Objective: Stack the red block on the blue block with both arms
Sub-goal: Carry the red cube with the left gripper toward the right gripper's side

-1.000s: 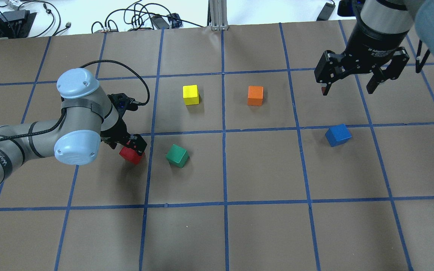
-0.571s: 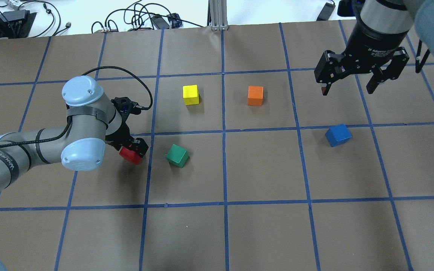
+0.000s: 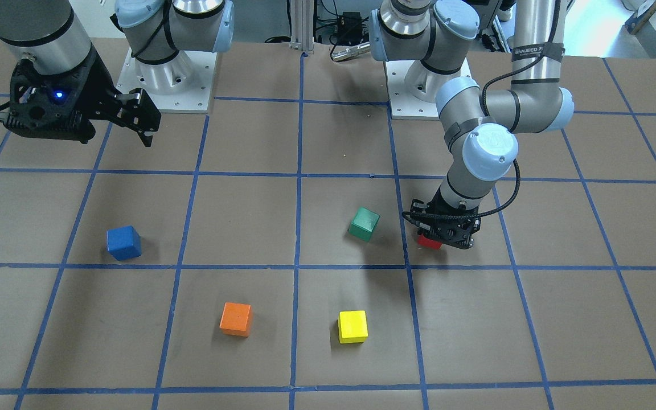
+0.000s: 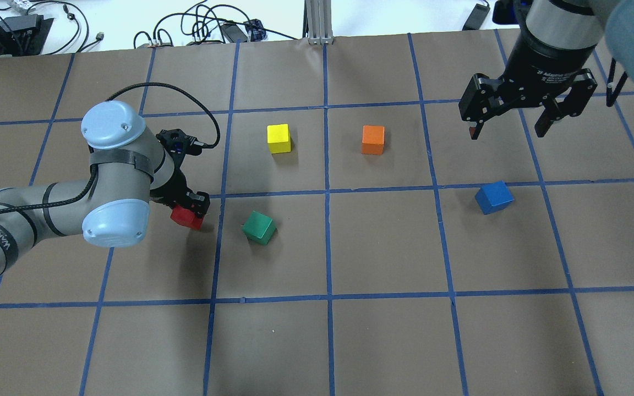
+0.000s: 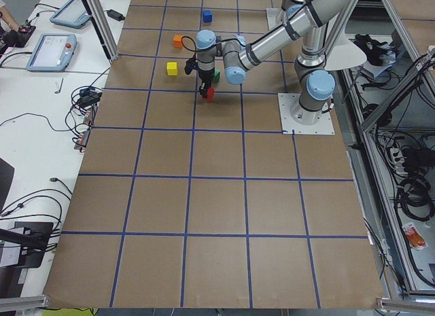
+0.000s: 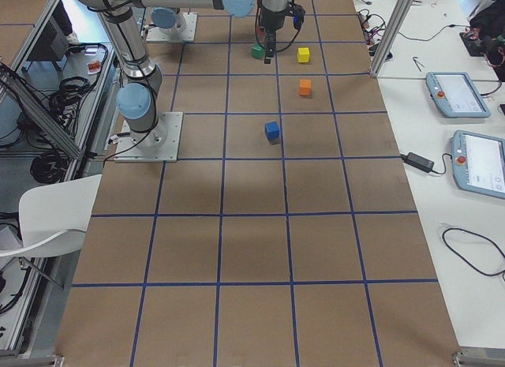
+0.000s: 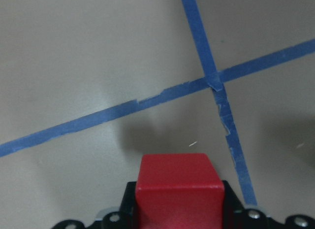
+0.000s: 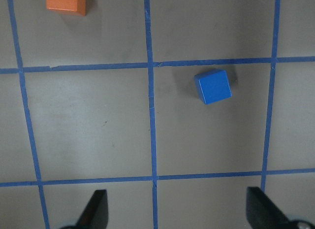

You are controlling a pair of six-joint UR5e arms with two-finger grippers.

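Observation:
My left gripper is shut on the red block and holds it just above the brown table, left of centre. In the left wrist view the red block sits between the black fingers, with its shadow on the table beyond. The blue block lies on the table at the right; it also shows in the right wrist view and the front view. My right gripper is open and empty, held high behind the blue block.
A green block lies tilted just right of the red block. A yellow block and an orange block sit farther back, mid-table. Blue tape lines grid the table. Cables lie beyond the far edge.
My left gripper has shifted slightly left and back with the red block in it. The right arm and the other blocks have not moved.

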